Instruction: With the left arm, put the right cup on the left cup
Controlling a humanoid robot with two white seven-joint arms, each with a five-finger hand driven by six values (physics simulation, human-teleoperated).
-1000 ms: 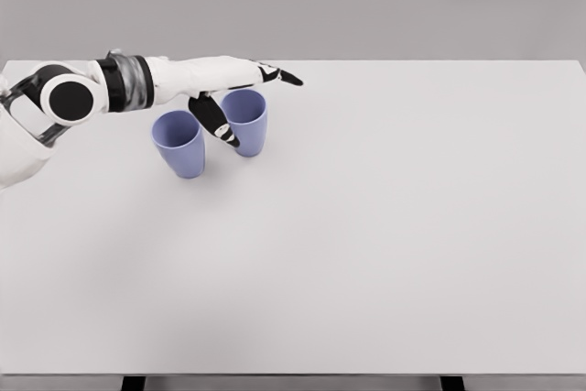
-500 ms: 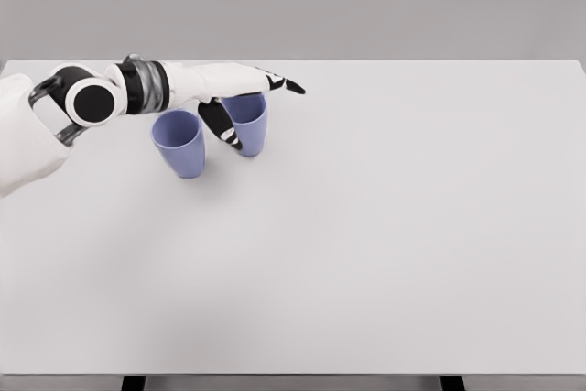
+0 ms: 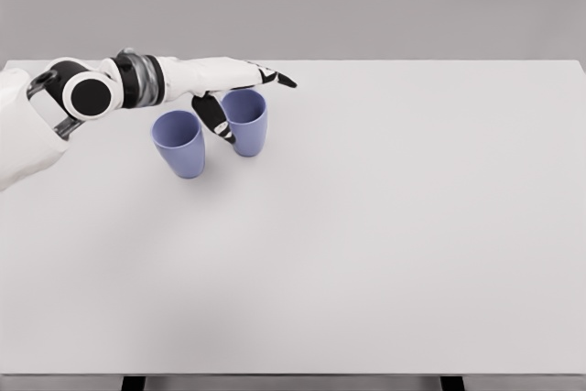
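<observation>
Since the earlier frames the left hand [image 3: 229,80] has drawn back a little toward the left and lifted slightly, so the rim of the right cup [image 3: 246,122], which was partly covered half a second ago, shows again beneath the palm. The two cups themselves have not shifted. The left arm comes in from the left edge, its round black-and-white joint lying over the far left part of the white table [image 3: 385,244]. The hand reaches out flat over the right cup with its fingers [image 3: 275,77] stretched straight toward the right, their dark tips pointing past the cup's far rim. The thumb [image 3: 214,118] hangs downward into the gap between the two cups, lying against or just in front of the right cup's left wall; whether it actually touches cannot be told. The fingers are close together and hold nothing. The right cup stands upright on the table, mouth up, in the far left part of the tabletop. The left cup [image 3: 180,144], the same lilac-blue colour, stands upright just beside it, slightly nearer the camera, the two close but apart.
</observation>
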